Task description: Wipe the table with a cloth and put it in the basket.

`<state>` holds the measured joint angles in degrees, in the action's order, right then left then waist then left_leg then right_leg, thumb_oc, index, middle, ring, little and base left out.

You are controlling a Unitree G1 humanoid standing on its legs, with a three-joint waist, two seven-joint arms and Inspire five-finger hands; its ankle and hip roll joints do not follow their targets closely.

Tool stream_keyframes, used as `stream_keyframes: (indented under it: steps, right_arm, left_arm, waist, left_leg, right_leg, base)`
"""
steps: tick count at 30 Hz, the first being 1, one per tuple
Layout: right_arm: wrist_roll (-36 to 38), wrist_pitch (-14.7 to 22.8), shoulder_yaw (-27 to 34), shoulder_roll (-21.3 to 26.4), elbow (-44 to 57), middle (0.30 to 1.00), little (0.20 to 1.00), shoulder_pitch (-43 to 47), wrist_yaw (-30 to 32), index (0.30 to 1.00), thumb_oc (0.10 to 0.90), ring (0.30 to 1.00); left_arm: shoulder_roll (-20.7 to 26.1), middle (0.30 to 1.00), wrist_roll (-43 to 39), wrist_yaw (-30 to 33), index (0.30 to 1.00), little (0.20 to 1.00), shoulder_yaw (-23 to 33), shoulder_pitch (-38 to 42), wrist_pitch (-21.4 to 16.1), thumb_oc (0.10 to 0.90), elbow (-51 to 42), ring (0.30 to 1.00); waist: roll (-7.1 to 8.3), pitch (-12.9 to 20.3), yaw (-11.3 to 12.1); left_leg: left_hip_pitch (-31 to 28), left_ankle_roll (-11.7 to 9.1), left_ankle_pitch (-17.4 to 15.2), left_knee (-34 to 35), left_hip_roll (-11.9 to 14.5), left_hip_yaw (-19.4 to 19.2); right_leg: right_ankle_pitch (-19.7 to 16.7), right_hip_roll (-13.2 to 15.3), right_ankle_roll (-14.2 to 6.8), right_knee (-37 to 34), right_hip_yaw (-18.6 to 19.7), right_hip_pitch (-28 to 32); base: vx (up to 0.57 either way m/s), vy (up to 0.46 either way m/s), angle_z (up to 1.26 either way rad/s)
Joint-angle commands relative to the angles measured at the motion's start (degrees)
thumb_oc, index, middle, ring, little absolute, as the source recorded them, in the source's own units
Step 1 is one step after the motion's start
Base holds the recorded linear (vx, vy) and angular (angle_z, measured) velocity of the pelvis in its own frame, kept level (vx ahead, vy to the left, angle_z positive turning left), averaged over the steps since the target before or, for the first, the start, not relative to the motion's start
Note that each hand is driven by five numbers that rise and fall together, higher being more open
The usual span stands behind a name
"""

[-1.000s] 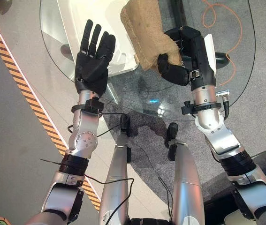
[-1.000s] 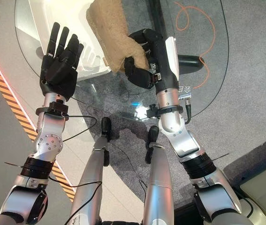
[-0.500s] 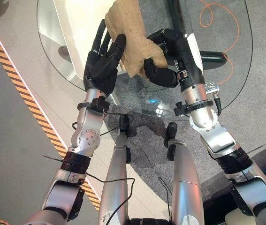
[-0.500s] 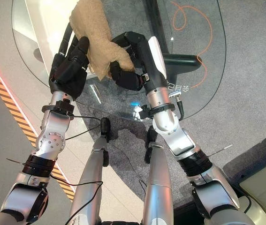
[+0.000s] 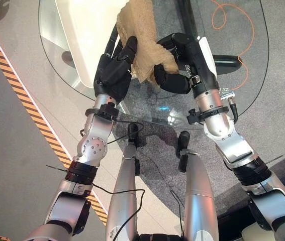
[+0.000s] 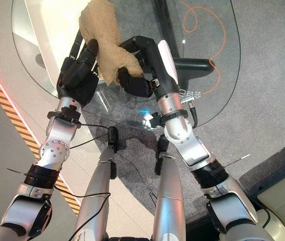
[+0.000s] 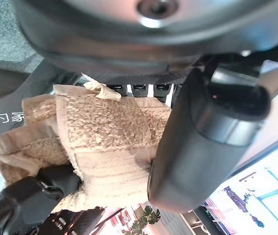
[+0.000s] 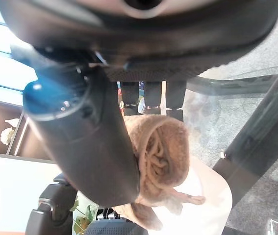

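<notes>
Gripping the tan terry cloth (image 5: 143,37) from one side, right hand (image 5: 182,60) holds it above the glass table (image 5: 243,95), left hand open against it.

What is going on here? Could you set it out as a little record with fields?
Setting: round glass table seen from above
Cloth: tan cloth, bunched, held up in the right hand
Left hand: left hand open, with palm and fingers against the cloth's edge
Right hand: right hand with fingers curled round the cloth's other side
Under the glass: black base
Floor: orange cable, striped tape
</notes>
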<state>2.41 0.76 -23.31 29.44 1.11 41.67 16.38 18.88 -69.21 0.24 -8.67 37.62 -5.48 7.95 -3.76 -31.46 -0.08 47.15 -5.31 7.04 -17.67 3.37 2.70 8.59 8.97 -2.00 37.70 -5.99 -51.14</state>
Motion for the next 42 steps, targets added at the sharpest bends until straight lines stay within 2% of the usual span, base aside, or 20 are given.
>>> stream_keyframes:
  steps: [1, 21, 22, 23, 24, 42]
  right_arm:
    - [-0.2, 6.3, -0.9, -2.9, 12.1, 0.300, 0.200, 10.1, -2.0, 0.300, 0.100, 0.300]
    - [-0.8, 3.1, -0.1, -2.4, 10.2, 0.300, 0.200, 9.1, 0.0, 0.300, 0.100, 0.300]
    - [-0.8, 3.1, -0.2, -2.4, 10.2, 0.300, 0.200, 9.0, 0.0, 0.300, 0.100, 0.300]
    - [-0.8, 3.0, 0.0, -2.5, 10.2, 0.300, 0.200, 9.0, -0.1, 0.300, 0.100, 0.300]
    - [-0.9, 3.0, 0.0, -2.6, 10.2, 0.300, 0.200, 9.0, -0.2, 0.300, 0.100, 0.300]
    - [-1.2, 2.8, 0.1, -2.8, 10.5, 0.300, 0.200, 8.6, -0.6, 0.300, 0.100, 0.300]
  left_arm:
    - [-0.2, 0.900, -1.1, -6.6, 0.900, 0.900, -2.3, 7.9, -2.6, 0.800, -6.0, 0.900]
    - [-0.9, 0.900, -2.2, -11.6, 0.900, 0.900, -1.9, 8.0, -1.8, 0.800, -6.8, 0.900]
    - [-0.9, 0.589, -1.9, -11.8, 0.589, 0.538, -1.9, 8.1, -2.1, 0.438, -6.8, 0.589]
    - [-0.9, 0.408, -1.8, -11.9, 0.408, 0.326, -1.9, 8.1, -2.2, 0.226, -6.9, 0.408]
    - [-0.9, 0.300, -1.8, -12.1, 0.300, 0.200, -1.9, 8.0, -2.3, 0.100, -7.0, 0.300]
    - [-1.1, 0.300, -1.2, -12.7, 0.300, 0.200, -1.6, 7.8, -3.1, 0.100, -7.3, 0.300]
  waist:
    - [1.26, 1.7, 0.8]
    - [1.40, 1.7, 0.4]
    - [1.41, 1.7, 0.4]
    - [1.39, 1.7, 0.4]
    - [1.38, 1.7, 0.4]
    - [1.40, 1.7, 0.4]
  left_leg:
    - [-1.3, 3.6, -6.2, -5.1, -1.8, -4.2]
    - [-1.0, 3.8, -6.8, -5.9, -1.9, -4.2]
    - [-1.0, 3.8, -6.8, -5.9, -1.9, -4.1]
    - [-1.0, 3.8, -6.8, -5.9, -2.0, -4.1]
    - [-1.0, 3.8, -6.8, -5.9, -2.0, -4.1]
    - [-0.5, 4.1, -7.3, -6.6, -2.1, -4.0]
  right_leg:
    - [-5.9, -1.3, -2.0, -9.2, -1.1, 3.6]
    - [-5.7, -1.2, -1.9, -8.5, -0.8, 2.9]
    - [-5.7, -1.2, -1.9, -8.5, -0.8, 2.9]
    - [-5.7, -1.3, -1.8, -8.4, -0.8, 2.9]
    - [-5.7, -1.3, -1.8, -8.4, -0.7, 2.9]
    - [-5.5, -1.3, -1.8, -7.9, -0.5, 2.3]
  base:
    - [0.00, 0.000, 0.00]
    - [0.00, 0.000, 0.00]
    - [0.00, 0.000, 0.00]
    - [0.00, 0.000, 0.00]
    - [0.00, 0.000, 0.00]
    - [0.00, 0.000, 0.00]
